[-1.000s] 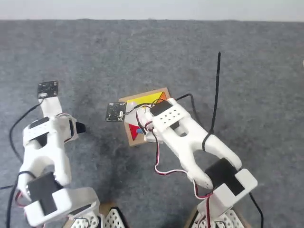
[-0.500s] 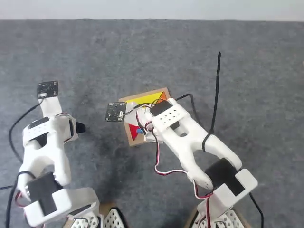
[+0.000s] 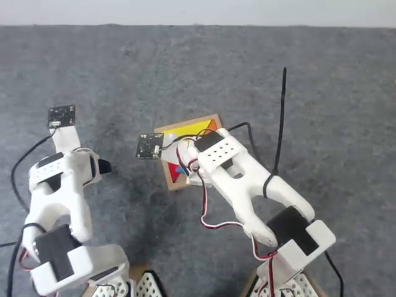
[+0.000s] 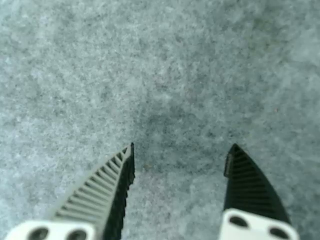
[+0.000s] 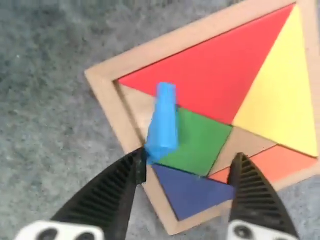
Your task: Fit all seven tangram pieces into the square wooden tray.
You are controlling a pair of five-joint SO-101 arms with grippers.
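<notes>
The right gripper has opened and shifted a little in the last second; the left arm sits as it was. The right gripper (image 5: 190,157) hangs open over the square wooden tray (image 5: 107,85). One jaw tip touches the blue piece (image 5: 163,117), which stands tipped on edge, its long axis running away from the jaws, over an unfilled slot beside the green square (image 5: 200,137). Beyond lie the red triangle (image 5: 210,70) and yellow triangle (image 5: 280,95), both flat. The left gripper (image 4: 182,148), also open, is well apart over grey carpet (image 4: 160,75).
</notes>
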